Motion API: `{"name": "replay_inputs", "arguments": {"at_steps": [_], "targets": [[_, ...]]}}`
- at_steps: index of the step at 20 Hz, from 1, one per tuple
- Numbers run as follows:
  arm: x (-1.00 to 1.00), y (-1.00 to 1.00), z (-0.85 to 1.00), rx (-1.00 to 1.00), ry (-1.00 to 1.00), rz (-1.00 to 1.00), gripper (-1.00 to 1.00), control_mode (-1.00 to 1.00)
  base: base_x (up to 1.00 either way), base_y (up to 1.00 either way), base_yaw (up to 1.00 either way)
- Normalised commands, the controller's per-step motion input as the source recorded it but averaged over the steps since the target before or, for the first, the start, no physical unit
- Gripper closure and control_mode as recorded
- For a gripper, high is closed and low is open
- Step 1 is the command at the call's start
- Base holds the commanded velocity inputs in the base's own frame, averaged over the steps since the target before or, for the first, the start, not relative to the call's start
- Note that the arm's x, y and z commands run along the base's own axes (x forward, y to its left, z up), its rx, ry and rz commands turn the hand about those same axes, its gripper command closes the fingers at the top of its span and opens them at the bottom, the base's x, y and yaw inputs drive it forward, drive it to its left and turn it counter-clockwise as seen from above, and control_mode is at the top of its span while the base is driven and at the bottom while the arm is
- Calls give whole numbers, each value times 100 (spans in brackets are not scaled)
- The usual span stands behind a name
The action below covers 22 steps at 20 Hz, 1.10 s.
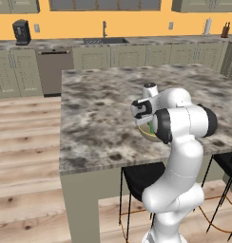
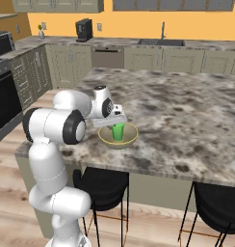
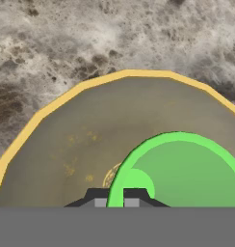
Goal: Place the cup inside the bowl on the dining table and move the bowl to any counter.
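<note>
From the left, my arm hides most of the bowl near the tabletop edge. From the right, the cup stands upright inside it. From my hand, my gripper is pinched tight on the cup's rim; I should release gently, lifting straight.

Dining table (marble-topped) carries the bowl.
</note>
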Motion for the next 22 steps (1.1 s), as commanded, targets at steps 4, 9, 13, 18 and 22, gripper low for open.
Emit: {"name": "replay_inputs", "arguments": {"at_steps": [4, 9, 13, 18, 22], "targets": [[9, -3, -28, 0, 0, 1, 100, -100, 0, 0, 0], [1, 0, -18, 0, 0, 0, 100, -100, 0, 0, 0], [-1, 0, -3, 0, 0, 0, 100, -100, 0, 0, 0], [0, 0, 0, 0, 0, 0, -100, -100, 0, 0, 0], [-7, 0, 0, 0, 1, 0, -100, -100, 0, 0, 0]]}}
